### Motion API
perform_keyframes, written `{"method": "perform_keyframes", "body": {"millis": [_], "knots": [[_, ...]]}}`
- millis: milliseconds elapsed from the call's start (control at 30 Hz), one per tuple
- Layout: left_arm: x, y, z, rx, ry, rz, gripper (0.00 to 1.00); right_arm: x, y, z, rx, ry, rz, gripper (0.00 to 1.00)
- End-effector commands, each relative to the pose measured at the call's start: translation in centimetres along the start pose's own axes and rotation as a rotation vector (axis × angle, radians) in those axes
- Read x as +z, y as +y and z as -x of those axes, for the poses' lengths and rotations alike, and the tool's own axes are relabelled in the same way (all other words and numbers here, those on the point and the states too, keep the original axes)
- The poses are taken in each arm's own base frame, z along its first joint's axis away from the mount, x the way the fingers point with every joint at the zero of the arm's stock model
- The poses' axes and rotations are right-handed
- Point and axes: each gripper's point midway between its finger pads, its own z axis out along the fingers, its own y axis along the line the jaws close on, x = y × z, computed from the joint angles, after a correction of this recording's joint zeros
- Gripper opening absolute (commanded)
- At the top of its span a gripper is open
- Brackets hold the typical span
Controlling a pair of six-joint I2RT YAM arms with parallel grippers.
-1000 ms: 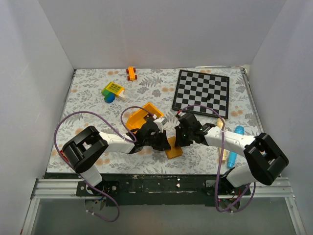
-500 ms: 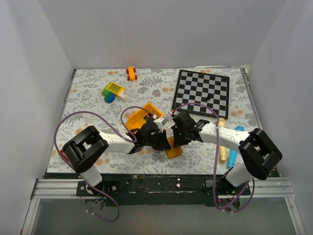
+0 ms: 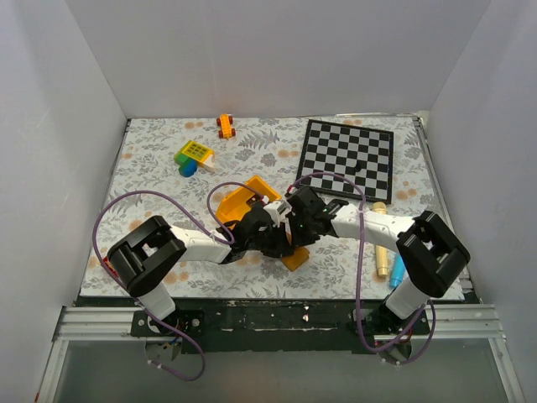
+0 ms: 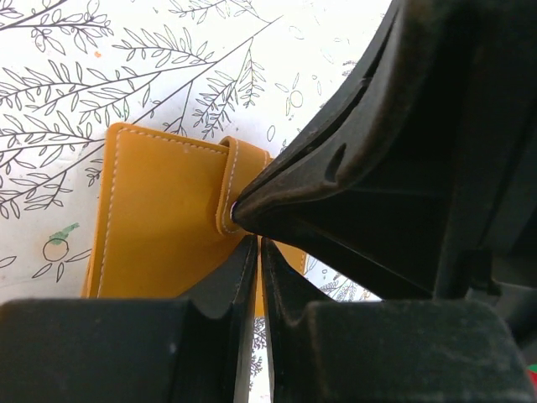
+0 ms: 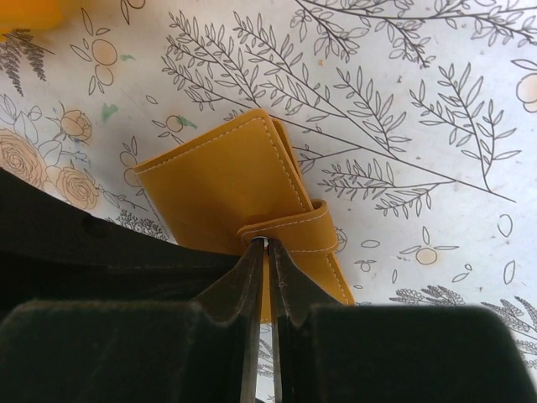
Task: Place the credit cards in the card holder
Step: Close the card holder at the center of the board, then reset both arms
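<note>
The tan card holder (image 3: 295, 256) lies folded on the floral mat, near the front middle. Its strap (image 5: 298, 235) wraps over the edge, and a small stud (image 4: 230, 204) shows at the strap's end. My right gripper (image 5: 267, 245) has its fingertips pinched together at the stud end of the strap. From the other side my left gripper (image 4: 256, 243) is shut, its tips resting over the holder by the stud with nothing between them. Both grippers meet over the holder in the top view, left gripper (image 3: 279, 241) and right gripper (image 3: 295, 238). The credit cards are out of view.
A yellow bin (image 3: 237, 201) stands just behind the left gripper. The chequered board (image 3: 346, 158) lies at the back right. A blue marker (image 3: 399, 260) and a beige stick (image 3: 382, 252) lie at the right front. An orange toy car (image 3: 225, 126) and a yellow-green block (image 3: 193, 154) sit at the back left.
My right arm has shifted slightly left, its gripper still beside the left gripper at the card holder. The left arm has hardly moved.
</note>
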Motion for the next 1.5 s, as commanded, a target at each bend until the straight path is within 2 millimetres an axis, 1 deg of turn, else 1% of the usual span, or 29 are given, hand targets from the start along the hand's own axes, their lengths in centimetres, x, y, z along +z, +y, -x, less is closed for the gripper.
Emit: {"method": "perform_keyframes", "body": {"millis": [0, 167, 200, 300, 400, 467, 500, 600, 633, 700, 767, 800, 933, 1067, 1100, 1167, 1233, 1333, 1367, 1400, 1433, 1467], "knots": [[0.1, 1.1, -1.7, -0.004, 0.04, 0.035, 0.06, 1.9, -1.6, -3.6, -0.007, 0.136, -0.073, 0.13], [0.1, 1.1, -1.7, -0.004, 0.04, 0.035, 0.05, 2.6, -2.0, -4.5, -0.011, 0.19, -0.103, 0.13], [0.1, 1.2, -1.8, -0.003, 0.041, 0.036, 0.05, 2.7, -1.6, -4.9, -0.007, 0.214, -0.083, 0.13], [0.1, 1.2, -1.8, -0.004, 0.041, 0.036, 0.05, 2.9, -1.7, -5.5, -0.012, 0.243, -0.091, 0.13], [0.0, 1.1, -1.7, -0.004, 0.037, 0.037, 0.05, 2.3, -1.5, -4.9, -0.018, 0.216, -0.086, 0.13], [-0.2, 1.0, -1.5, -0.003, 0.032, 0.039, 0.05, 1.2, -1.0, -3.7, -0.033, 0.16, -0.064, 0.13], [-0.3, 1.0, -1.4, -0.002, 0.029, 0.038, 0.05, 0.4, -0.4, -2.9, -0.039, 0.121, -0.043, 0.13], [-0.7, 0.7, -0.8, 0.009, 0.014, 0.044, 0.05, -2.6, 0.3, 0.3, -0.047, -0.045, -0.024, 0.15], [-0.9, 0.4, -0.3, 0.017, 0.003, 0.046, 0.05, -3.6, 0.6, 1.2, -0.048, -0.094, -0.01, 0.17], [-1.5, -0.4, 1.2, 0.034, -0.034, 0.042, 0.05, -5.7, 0.8, 2.8, -0.043, -0.198, 0.009, 0.19], [-2.1, -1.1, 2.6, 0.053, -0.064, 0.048, 0.05, -7.4, 0.8, 3.9, -0.034, -0.276, 0.022, 0.2], [-2.5, -1.4, 3.2, 0.062, -0.076, 0.055, 0.06, -8.4, 0.7, 4.3, -0.031, -0.318, 0.027, 0.21], [-3.7, -2.8, 5.9, 0.093, -0.134, 0.068, 0.06, -9.7, -0.8, 4.7, 0.005, -0.405, -0.009, 0.23], [-5.3, -3.4, 8.2, 0.115, -0.195, 0.109, 0.08, -9.6, -2.5, 4.1, 0.05, -0.423, -0.034, 0.26], [-5.9, -2.8, 8.4, 0.113, -0.199, 0.144, 0.11, -9.5, -2.9, 4.0, 0.057, -0.421, -0.042, 0.27], [-7.3, -1.8, 9.7, 0.104, -0.24, 0.194, 0.16, -9.2, -3.9, 3.4, 0.077, -0.403, -0.067, 0.29], [-9.2, -0.2, 11.1, 0.075, -0.29, 0.246, 0.2, -9.1, -4.9, 3.0, 0.102, -0.398, -0.084, 0.32], [-12.9, 2.9, 12.8, -0.004, -0.378, 0.317, 0.24, -9.1, -6.4, 2.4, 0.147, -0.402, -0.097, 0.36], [-14.6, 3.8, 13.6, -0.032, -0.428, 0.342, 0.25, -9.1, -7.2, 2.4, 0.171, -0.406, -0.112, 0.37], [-15.9, 4.7, 13.8, -0.055, -0.457, 0.372, 0.27, -9.0, -7.9, 2.0, 0.193, -0.401, -0.123, 0.38], [-17.3, 5.5, 14.1, -0.073, -0.493, 0.405, 0.32, -9.1, -8.5, 1.8, 0.215, -0.399, -0.133, 0.4], [-18.6, 6.3, 14.2, -0.085, -0.524, 0.444, 0.4, -9.1, -9.3, 1.6, 0.244, -0.397, -0.138, 0.41]]}}
